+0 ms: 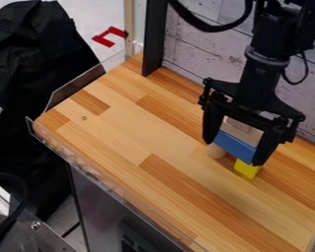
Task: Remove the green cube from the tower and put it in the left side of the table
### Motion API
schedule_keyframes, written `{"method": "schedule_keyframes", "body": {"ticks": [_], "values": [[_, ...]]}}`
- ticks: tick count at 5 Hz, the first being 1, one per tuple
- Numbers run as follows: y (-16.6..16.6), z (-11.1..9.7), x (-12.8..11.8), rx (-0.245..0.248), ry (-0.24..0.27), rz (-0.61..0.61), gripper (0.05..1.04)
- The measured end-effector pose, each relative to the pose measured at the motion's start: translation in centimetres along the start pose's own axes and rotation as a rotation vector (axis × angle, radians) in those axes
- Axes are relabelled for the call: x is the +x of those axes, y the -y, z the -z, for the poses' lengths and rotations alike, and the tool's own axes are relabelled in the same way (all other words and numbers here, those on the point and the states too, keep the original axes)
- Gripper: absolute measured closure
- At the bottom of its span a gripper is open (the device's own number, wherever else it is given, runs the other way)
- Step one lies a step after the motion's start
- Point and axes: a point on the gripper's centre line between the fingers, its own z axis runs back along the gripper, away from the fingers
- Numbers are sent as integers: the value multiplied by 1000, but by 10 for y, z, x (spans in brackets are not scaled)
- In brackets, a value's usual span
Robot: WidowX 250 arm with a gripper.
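One yellow block [246,170] and one wooden cylinder [215,151] below a blue block [234,144], the hand [233,152] wide apart around it.

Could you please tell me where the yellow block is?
In the camera view, the yellow block is at the right, on the table, beneath the right end of the blue block, beside the tan cylinder.
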Motion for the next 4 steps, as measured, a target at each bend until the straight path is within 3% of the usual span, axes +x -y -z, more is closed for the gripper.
{"method": "schedule_keyframes", "body": {"ticks": [1, 2, 4], "values": [[-1, 8, -1, 10, -24, -2, 83], [1, -6, 2, -20, 48, 0, 83], [-7, -14, 4, 24, 86, 6, 83]]}}
